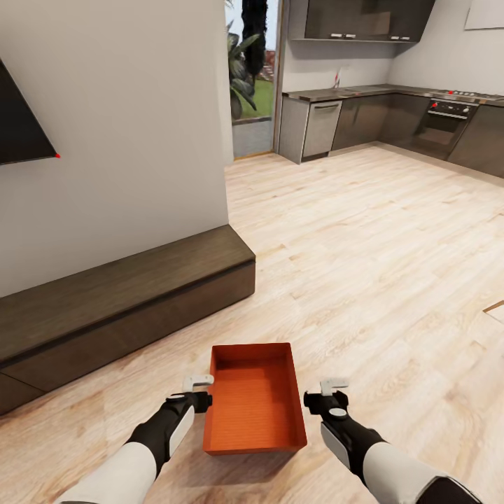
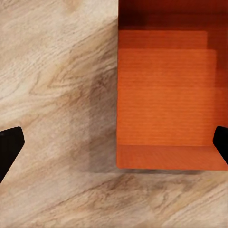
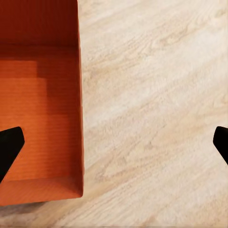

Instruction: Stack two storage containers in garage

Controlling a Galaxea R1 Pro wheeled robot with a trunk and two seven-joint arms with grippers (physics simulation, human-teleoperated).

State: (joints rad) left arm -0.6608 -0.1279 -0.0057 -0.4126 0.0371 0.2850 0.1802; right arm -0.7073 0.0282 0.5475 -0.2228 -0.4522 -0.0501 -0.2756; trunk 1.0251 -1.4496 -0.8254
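Both grippers sit lowest in the head view, the left gripper (image 1: 198,390) and the right gripper (image 1: 334,393) flanking an orange box (image 1: 255,399) that rests on the pale wood-plank floor (image 1: 364,280). Each one hangs just beside a long wall of the box without visibly touching it. A long dark bench (image 1: 119,301) runs along the white wall to the left, and a kitchen with a grey oven (image 1: 441,126) lies well beyond. I see one box here, and this is plainly the living room, so the carrying step has not begun.

From the left wrist, the box (image 2: 166,99) lies under one fingertip (image 2: 221,142) while the other fingertip hangs over bare planks; the jaws stand wide open, straddling the near wall.

From the right wrist, the box (image 3: 40,109) shows the same arrangement, jaws spread wide and holding nothing, one fingertip (image 3: 9,142) over the box's inside.

I judge the step is lining up a two-handed grasp. Next each arm should lower, close on its wall, and lift evenly.
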